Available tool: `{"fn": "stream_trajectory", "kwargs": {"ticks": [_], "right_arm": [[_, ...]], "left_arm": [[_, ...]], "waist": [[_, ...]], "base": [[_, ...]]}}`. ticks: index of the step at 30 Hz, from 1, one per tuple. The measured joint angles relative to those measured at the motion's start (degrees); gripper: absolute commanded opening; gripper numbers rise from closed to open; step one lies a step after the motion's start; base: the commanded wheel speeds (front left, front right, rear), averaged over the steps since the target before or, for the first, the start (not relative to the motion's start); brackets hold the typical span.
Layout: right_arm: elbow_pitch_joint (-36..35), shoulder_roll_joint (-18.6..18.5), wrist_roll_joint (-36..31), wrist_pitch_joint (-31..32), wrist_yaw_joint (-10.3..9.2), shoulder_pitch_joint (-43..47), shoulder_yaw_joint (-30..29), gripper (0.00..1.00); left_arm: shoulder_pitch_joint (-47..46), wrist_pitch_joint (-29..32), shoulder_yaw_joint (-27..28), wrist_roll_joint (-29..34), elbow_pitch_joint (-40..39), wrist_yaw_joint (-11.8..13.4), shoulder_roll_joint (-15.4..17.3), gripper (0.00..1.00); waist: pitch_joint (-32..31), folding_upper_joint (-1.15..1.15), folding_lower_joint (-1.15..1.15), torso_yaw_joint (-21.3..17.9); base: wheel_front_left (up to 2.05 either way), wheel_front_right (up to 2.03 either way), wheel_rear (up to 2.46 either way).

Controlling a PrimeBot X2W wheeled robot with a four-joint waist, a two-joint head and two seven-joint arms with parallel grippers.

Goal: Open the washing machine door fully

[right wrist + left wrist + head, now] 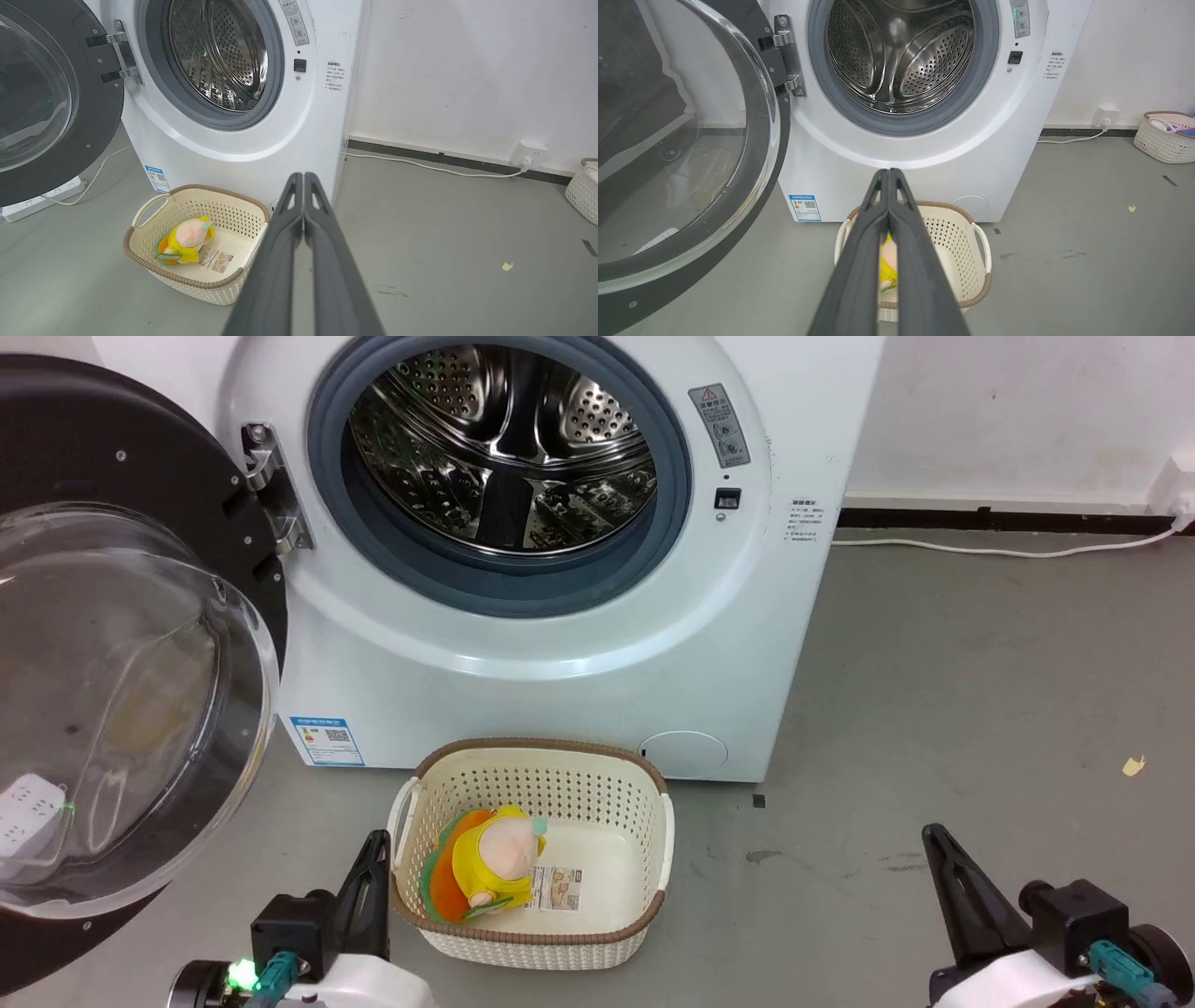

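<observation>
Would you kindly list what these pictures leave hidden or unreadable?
- Washing machine door: left side cut by head view's edge.
- Plush toy: left wrist view, mostly behind the left gripper.
- Warning label: head view, print too small.
- Second basket: right wrist view, cut by right edge.

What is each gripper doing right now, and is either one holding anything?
Left gripper: closed, holding nothing.
Right gripper: closed, holding nothing.

washing machine door (131, 691) cut off at left edge, warning label (720, 426) print unreadably small
</observation>
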Motion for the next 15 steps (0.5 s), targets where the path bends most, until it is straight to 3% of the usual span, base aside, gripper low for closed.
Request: {"fn": "stream_trajectory", "kwargs": {"ticks": [15], "right_arm": [[-0.34, 0.00, -0.45, 1.86, 0.00, -1.02, 0.36, 0.00]], "left_arm": [[-0.77, 1.90, 0.66, 1.03, -1.16, 0.05, -0.08, 0.00]], "waist": [[0.20, 0.00, 0.00, 0.04]], "base": [[0.00, 0.00, 0.00]]}}
